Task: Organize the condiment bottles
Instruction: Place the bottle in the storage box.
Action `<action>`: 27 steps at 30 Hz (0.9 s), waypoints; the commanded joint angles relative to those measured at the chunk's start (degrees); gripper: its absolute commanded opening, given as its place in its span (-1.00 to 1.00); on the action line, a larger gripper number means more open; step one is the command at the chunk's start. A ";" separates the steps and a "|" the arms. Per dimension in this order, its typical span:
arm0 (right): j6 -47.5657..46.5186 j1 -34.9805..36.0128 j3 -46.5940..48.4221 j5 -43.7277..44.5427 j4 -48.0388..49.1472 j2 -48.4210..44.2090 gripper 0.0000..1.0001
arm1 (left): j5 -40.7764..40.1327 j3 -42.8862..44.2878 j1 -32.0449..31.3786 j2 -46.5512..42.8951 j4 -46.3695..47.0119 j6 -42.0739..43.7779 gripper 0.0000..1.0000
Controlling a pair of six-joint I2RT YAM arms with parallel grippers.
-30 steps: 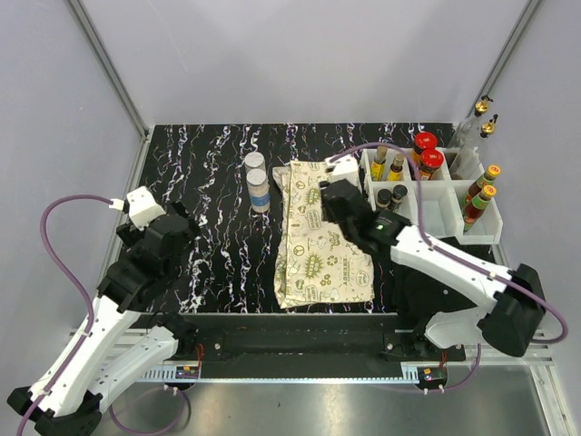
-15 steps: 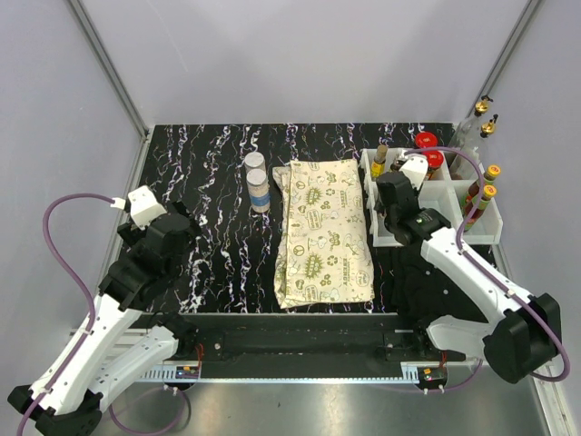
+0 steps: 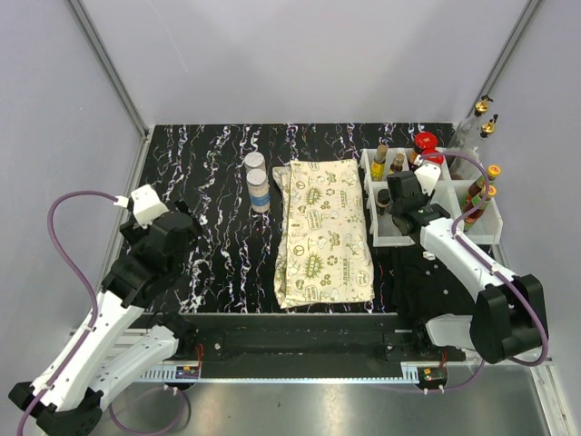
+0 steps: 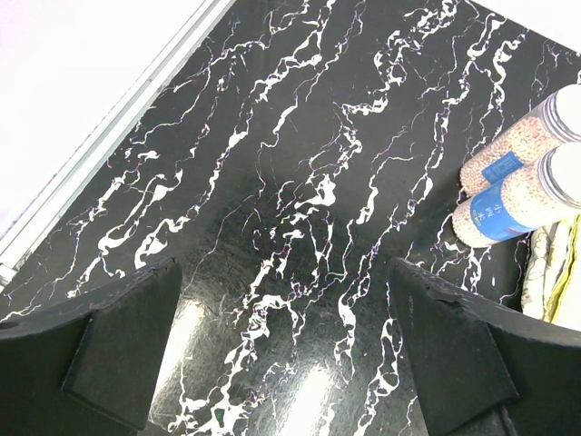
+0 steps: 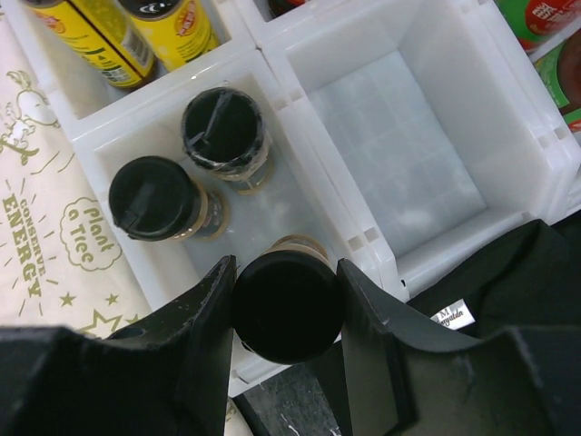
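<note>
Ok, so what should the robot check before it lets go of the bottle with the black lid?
1. Grip firm: ok. The right gripper has a finger on each side of the black-lid bottle.
2. Right spot: ok. It hangs over the box section that holds two other black-lid bottles.
3. Room to fit: ok. There is bare floor beside those two.
4. Bottom resting on the floor: cannot tell. The lid hides it.
5. Other arm clear: ok. The left gripper is open over the table, away from the box.
</note>
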 commanded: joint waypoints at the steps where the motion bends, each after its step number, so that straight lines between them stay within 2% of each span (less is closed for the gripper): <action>1: 2.51 -1.69 -0.25 -0.92 4.66 0.95 -1.00 | -0.80 0.24 0.13 0.13 1.80 0.10 0.98; 19: 2.59 -3.89 0.37 -2.68 9.06 8.68 -0.97 | -0.36 0.06 0.13 -0.13 1.80 0.28 0.98; 22: 2.68 -3.89 0.28 -2.77 8.97 8.95 -0.76 | -0.36 -0.03 0.22 -0.22 1.80 0.28 0.98; 23: 2.86 -3.89 0.19 -2.77 8.88 8.95 -0.57 | -0.36 -0.11 0.22 -0.31 1.80 0.28 0.98; 27: 3.12 -3.89 0.02 -2.95 9.06 9.13 -0.17 | -0.36 -0.03 0.13 -0.31 1.80 0.28 0.98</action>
